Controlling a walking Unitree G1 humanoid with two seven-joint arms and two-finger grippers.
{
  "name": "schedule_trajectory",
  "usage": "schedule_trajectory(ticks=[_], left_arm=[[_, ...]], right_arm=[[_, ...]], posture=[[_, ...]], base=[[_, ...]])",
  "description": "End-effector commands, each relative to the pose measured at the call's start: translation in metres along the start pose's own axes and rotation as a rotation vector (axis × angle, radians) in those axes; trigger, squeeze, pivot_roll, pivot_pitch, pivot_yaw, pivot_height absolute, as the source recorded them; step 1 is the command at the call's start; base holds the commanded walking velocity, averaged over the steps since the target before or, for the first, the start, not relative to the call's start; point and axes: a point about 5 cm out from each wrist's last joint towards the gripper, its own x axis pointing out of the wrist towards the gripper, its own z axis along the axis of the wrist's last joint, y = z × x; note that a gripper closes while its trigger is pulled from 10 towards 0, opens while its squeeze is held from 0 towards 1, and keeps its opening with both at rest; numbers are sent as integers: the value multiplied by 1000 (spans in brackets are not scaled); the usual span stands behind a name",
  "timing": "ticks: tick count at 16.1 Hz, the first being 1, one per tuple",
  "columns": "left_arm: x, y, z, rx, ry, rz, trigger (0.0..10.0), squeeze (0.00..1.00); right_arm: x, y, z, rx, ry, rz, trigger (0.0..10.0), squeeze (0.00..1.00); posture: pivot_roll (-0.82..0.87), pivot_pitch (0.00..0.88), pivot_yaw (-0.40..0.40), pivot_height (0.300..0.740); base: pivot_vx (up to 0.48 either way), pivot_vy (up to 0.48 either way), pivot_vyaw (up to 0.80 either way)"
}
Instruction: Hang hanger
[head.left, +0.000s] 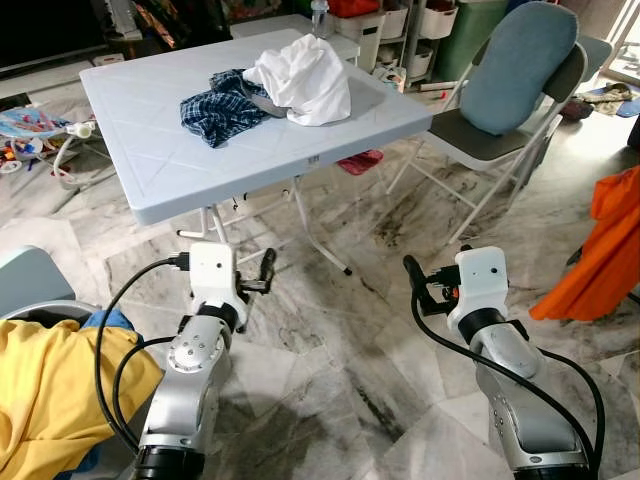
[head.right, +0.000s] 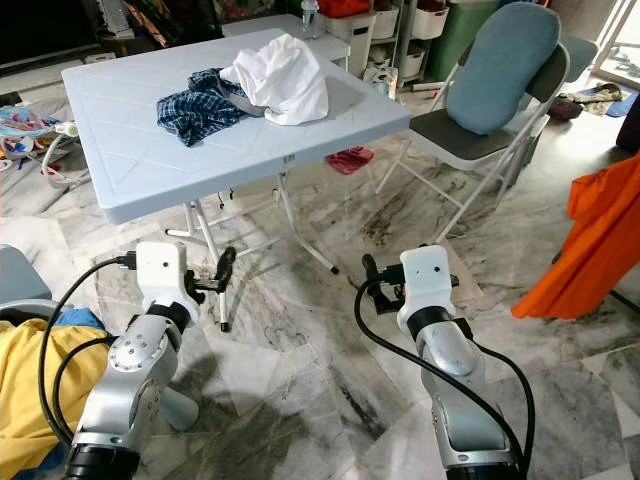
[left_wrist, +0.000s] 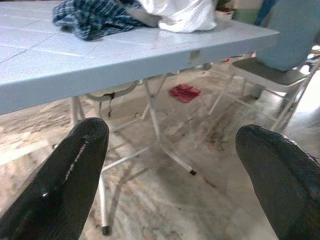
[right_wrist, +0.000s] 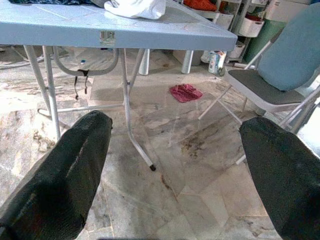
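A light blue folding table stands ahead of me. On its far side lie a crumpled white garment and a blue plaid cloth, with a grey piece showing between them that I cannot identify. My left gripper is held low in front of the table's near edge, open and empty. My right gripper hovers over the marble floor to the right of the table, also open and empty. Both wrist views look under the table between widely spread fingers.
A folding chair with a blue cushion stands right of the table. An orange cloth hangs at the far right. A yellow cloth lies at my lower left. A red rag lies on the floor beyond the table legs.
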Motion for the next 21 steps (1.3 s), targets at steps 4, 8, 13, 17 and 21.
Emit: schedule_trajectory(ticks=[4,8,13,17,21], left_arm=[[0,1,-1,18,11,4,10000,0],[-11,10,0,60,-4,8,10000,0],[-22,21,-5,69,16,49,10000,0],[-23,19,-6,77,18,32,10000,0],[-21,18,-5,44,18,36,10000,0]], right_arm=[[2,1,6,22,-27,9,10000,0],[5,5,8,32,-44,11,10000,0],[5,5,7,45,-45,11,10000,0],[10,2,10,47,-56,13,10000,0],[13,6,12,52,-67,39,10000,0]], posture=[[-125,0,-8,740],[-104,0,4,740],[-94,0,0,740],[-92,0,-2,740],[-87,0,-7,740]], base=[[0,0,200],[0,0,400],[0,0,800],[0,0,800],[0,0,800]])
